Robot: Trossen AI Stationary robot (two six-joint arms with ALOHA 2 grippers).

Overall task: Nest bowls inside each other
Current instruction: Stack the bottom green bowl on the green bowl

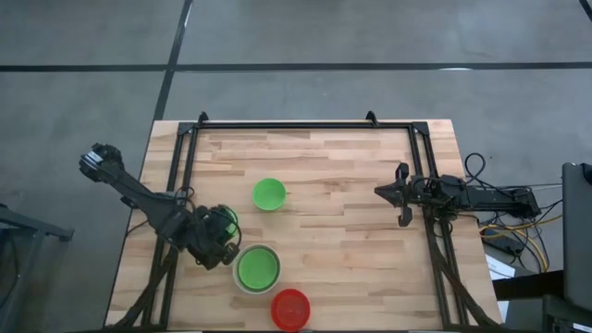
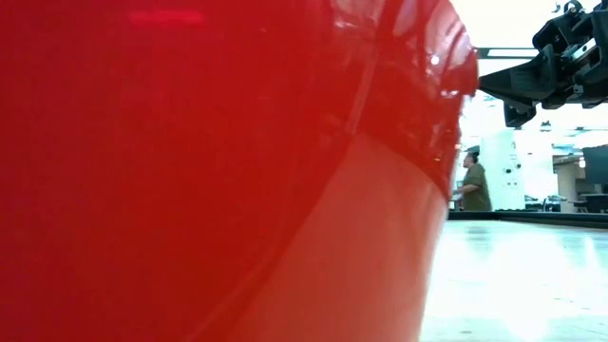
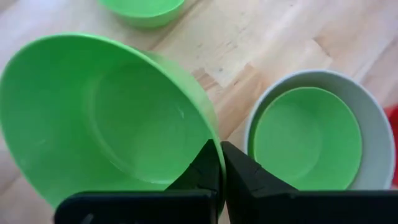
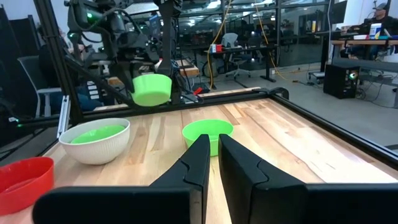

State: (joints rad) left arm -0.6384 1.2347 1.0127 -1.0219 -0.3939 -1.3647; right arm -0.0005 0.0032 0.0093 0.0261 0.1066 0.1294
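Wooden table (image 1: 351,231) fronts an office with desks (image 4: 249,43).

No text, label, brand, number or sign can be read anywhere.

red bowl (image 2: 218,171) blocks low view

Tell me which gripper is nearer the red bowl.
Left. The left gripper, shut on a green bowl, hangs beside the white bowl, just up-table from the red bowl. The right gripper waits far across the table.
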